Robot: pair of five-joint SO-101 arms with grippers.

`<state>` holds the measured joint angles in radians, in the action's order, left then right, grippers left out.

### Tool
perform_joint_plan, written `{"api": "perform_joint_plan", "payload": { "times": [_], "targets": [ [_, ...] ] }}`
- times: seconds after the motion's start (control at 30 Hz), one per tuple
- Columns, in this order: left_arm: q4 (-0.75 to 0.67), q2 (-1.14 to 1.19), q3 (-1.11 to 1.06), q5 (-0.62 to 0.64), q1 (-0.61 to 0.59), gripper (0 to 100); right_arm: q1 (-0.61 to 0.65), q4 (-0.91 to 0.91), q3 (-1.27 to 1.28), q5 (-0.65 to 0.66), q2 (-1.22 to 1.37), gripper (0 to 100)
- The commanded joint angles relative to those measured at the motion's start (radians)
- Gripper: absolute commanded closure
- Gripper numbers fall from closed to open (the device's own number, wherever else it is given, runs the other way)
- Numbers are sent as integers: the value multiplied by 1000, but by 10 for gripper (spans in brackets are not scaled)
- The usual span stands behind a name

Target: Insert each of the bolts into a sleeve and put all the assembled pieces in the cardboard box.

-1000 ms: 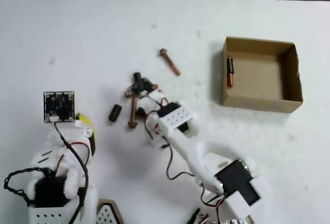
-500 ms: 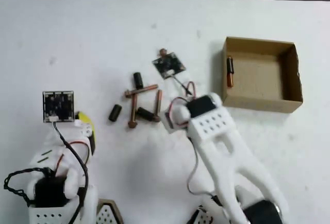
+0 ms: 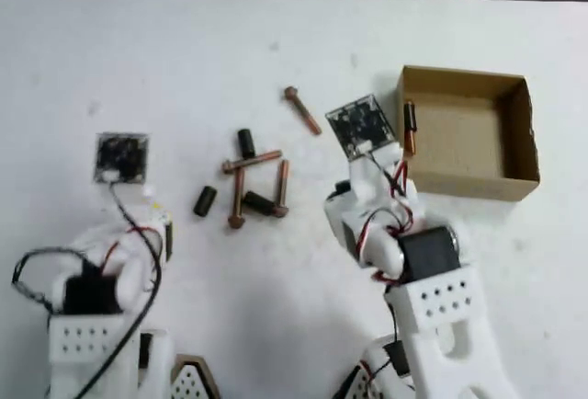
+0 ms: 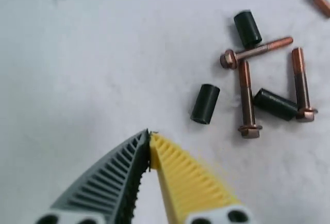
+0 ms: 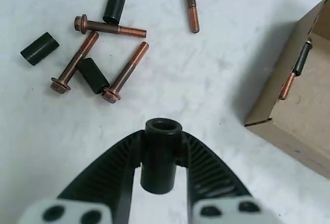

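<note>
My right gripper (image 5: 161, 136) is shut on a black sleeve (image 5: 160, 154), held upright above the table between the bolt pile and the cardboard box (image 5: 301, 110). In the high view the right arm (image 3: 409, 256) stands just left of the box (image 3: 469, 132), which holds one assembled piece (image 3: 409, 128). Three copper bolts (image 3: 253, 160) and three black sleeves (image 3: 259, 203) lie clustered at mid-table, and a lone bolt (image 3: 303, 109) lies farther back. My left gripper (image 4: 148, 133) is shut and empty, short of the nearest sleeve (image 4: 205, 104).
The left arm (image 3: 101, 279) sits at the table's front left. White table surface lies open behind the pile and around the box. Dark clutter lines the far table edge.
The right arm swung from the bolt cluster past the lone bolt to beside the box. The left arm's wrist shifted slightly away from the front edge.
</note>
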<state>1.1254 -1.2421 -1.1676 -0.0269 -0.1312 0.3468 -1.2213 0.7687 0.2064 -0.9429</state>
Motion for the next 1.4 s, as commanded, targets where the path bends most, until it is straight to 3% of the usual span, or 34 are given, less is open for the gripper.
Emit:
{"api": "perform_joint_plan", "payload": {
  "times": [0.0, 0.2, 0.57, 1.13, 1.37],
  "targets": [
    [-71, 202, 97, -25, 51, 980, -13, 70, 61, 14, -90, 982],
    [-167, 363, 107, -25, 53, 980, -33, 143, 198, 54, -205, 982],
    [-155, 622, 245, -26, 91, 980, -68, 275, 439, 71, -348, 982],
    [-155, 993, 443, -18, 151, 980, -71, 285, 660, 147, -644, 982],
    [-155, 1052, 485, -17, 151, 980, -154, 285, 738, 147, -727, 981]
  ]
}}
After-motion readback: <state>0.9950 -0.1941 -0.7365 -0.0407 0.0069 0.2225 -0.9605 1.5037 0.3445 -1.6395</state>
